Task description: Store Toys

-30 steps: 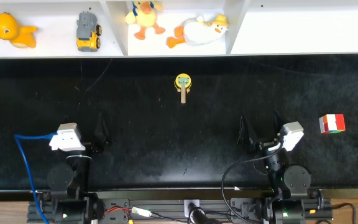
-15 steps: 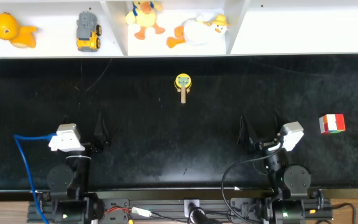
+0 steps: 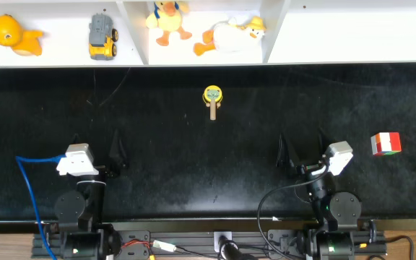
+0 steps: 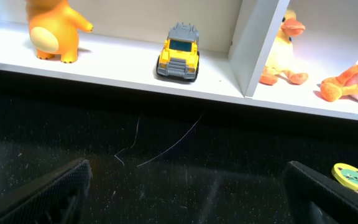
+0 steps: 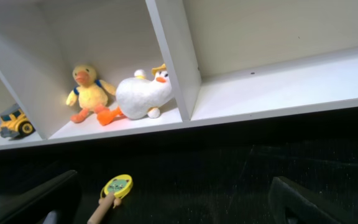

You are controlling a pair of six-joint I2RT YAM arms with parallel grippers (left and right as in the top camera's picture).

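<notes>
Two grippers at the near edge of the black table point(image 3: 208, 180), one on each side, both held well above it. Left gripper point(image 4: 187, 168) first: fingers spread wide, released, nothing between them but bare tabletop. Blue cable point(image 3: 33, 189) looping off the left arm near its base. Right gripper point(image 5: 173, 180) on the other side: same story, fingers well apart, released, gripping nothing.

Out to the right of that gripper, near the table's right edge, a colour cube point(image 3: 386, 144) sitting flat, red, white and green faces showing, apart from everything else.

Further up the table, around the middle, a paddle toy point(image 3: 212, 100): round yellow head with a green face, short wooden handle pointing back toward the arms. Lying flat, near the shelf front but not touching it, well apart from both grippers.

Then the far side: white shelf point(image 3: 352, 36) running along the back, split by upright dividers. Left compartment: orange figure point(image 3: 14, 34) at the far left, yellow truck point(image 3: 102, 36) beside it, nearer the divider, nose facing the table. Middle compartment: yellow duck plush point(image 3: 167, 19) sitting upright by the left divider, white goose plush point(image 3: 231, 35) lying on its side just beside it, orange feet toward the duck.
</notes>
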